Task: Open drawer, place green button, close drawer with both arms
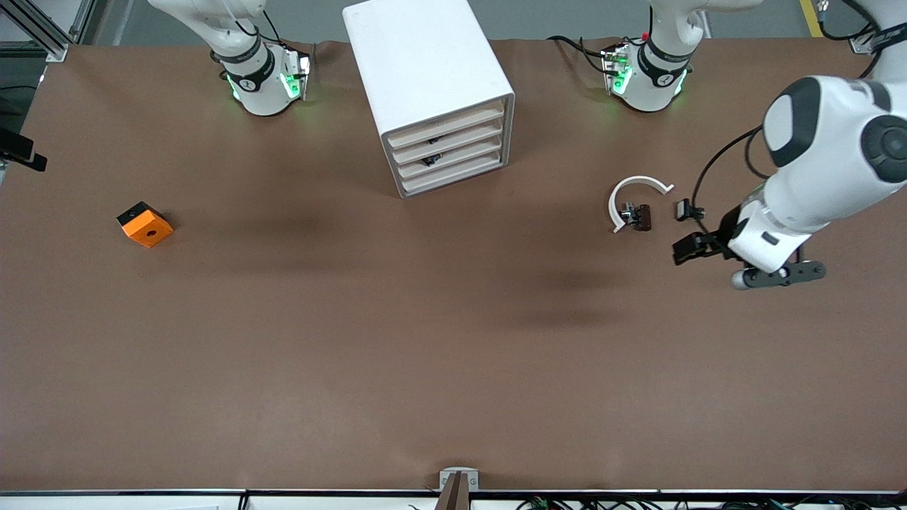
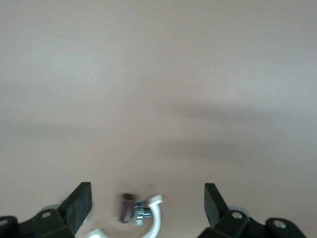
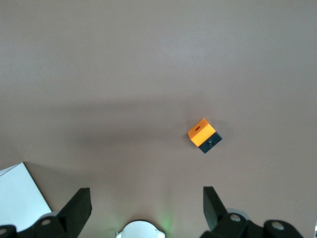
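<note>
— What is at the right arm's end of the table?
— An orange block (image 1: 145, 224). The right claw (image 3: 147, 206) hangs high over the table (image 1: 354, 340) there, fingers spread wide and holding nothing.
— And the drawer?
— The drawer (image 1: 451, 162) is third down in the white cabinet (image 1: 425, 64) between the two arm bases. It looks shut, its front level with the other three.
— Toward the left arm's end?
— A dark clip with a white arc (image 1: 635, 210) lies on the table. The left claw (image 1: 686, 229) hovers just beside it, fingers apart and empty.
</note>
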`<state>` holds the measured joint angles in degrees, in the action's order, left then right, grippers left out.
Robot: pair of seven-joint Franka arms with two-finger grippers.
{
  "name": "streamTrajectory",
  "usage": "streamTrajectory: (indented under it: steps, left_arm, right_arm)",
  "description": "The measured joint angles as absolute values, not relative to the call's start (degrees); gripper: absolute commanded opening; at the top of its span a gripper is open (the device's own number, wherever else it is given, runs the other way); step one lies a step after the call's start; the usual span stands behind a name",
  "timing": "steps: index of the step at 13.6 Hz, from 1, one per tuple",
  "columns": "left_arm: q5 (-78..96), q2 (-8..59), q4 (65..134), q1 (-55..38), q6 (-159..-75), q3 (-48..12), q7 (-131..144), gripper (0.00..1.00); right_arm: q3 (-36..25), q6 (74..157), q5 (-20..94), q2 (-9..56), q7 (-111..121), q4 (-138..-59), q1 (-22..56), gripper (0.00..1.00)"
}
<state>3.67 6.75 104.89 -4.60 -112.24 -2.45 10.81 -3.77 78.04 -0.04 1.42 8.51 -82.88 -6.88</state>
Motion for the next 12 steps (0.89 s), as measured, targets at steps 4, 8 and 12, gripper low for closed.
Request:
streamTrajectory:
  steps: [4,8,12]
  left_arm:
    - [3.10,2.01,104.89,-0.07,-108.84,-2.47,3.14,1.00]
    - [3.10,-1.60,104.82,1.90,-107.63,-2.50,1.26,1.00]
    - [3.10,-2.90,100.83,1.90,-105.36,-2.66,1.30,1.00]
  right_arm:
    - [-3.60,82.35,-0.04,-4.63,8.51,-90.76,-6.79,1.00]
    - [-3.72,82.68,-0.04,-7.06,8.51,-93.54,-6.79,1.00]
    - [-3.83,82.75,-0.02,-8.36,8.51,-95.31,-6.75,1.00]
